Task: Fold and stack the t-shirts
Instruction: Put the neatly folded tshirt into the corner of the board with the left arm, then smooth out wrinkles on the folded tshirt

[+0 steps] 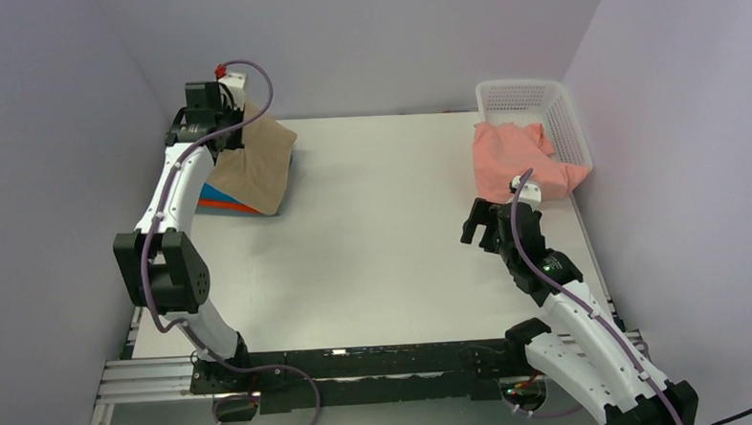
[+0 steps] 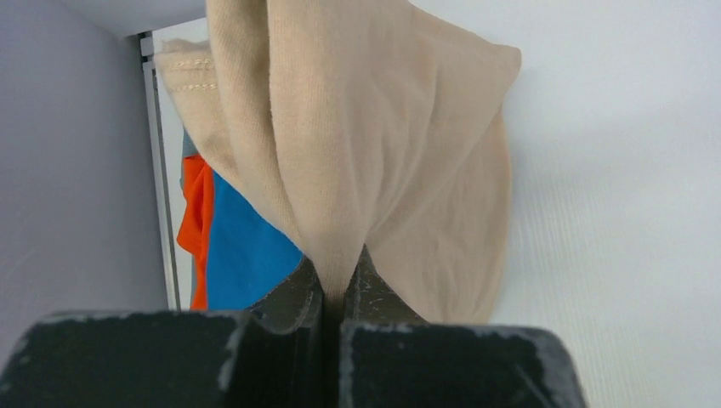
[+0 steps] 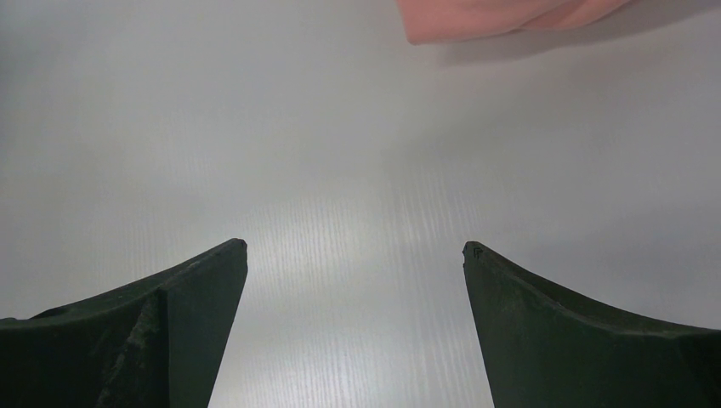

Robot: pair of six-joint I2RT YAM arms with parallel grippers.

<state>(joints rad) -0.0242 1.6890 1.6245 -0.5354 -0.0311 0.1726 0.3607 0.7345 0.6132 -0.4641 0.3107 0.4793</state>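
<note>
Here, left claw (image 2: 334,285) pinches one tan t-shirt (image 2: 357,127) above the counter (image 1: 383,231).
Right claw (image 3: 354,251) gapes empty; one blue t-shirt (image 2: 246,246), one orange t-shirt (image 2: 197,212) lie beneath the tan one; one pink t-shirt (image 1: 513,159) touches one basket (image 1: 530,93).

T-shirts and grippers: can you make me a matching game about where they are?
Things:
1. tan t-shirt
2. salmon-pink t-shirt
3. blue t-shirt
4. right gripper

Places or states:
a. open above the bare table
b. hanging out of the white basket
c. pinched in the left gripper
d. lying beside the orange t-shirt

Pairs: 1-c, 2-b, 3-d, 4-a
</note>
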